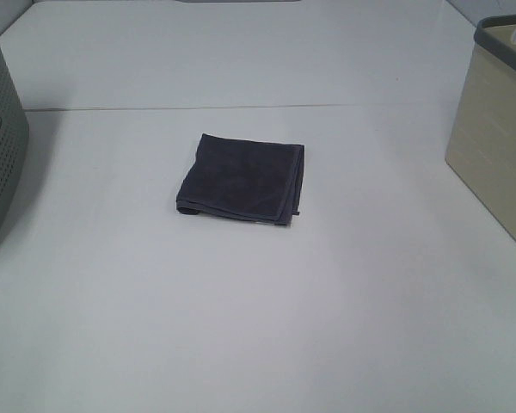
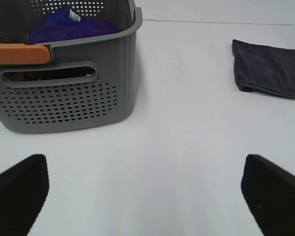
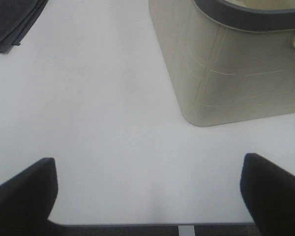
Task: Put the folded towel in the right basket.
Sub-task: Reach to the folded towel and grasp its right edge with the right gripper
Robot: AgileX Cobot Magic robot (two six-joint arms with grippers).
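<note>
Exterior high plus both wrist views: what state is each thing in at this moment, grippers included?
towel: folded, flat on the table, not held.
grey basket: upright, with blue cloth inside.
beige basket: upright, contents hidden.
left gripper: open, empty.
right gripper: open, empty.

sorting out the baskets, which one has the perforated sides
The grey basket on the left, with an orange handle and blue cloth inside; the beige basket on the right has solid walls.
</note>
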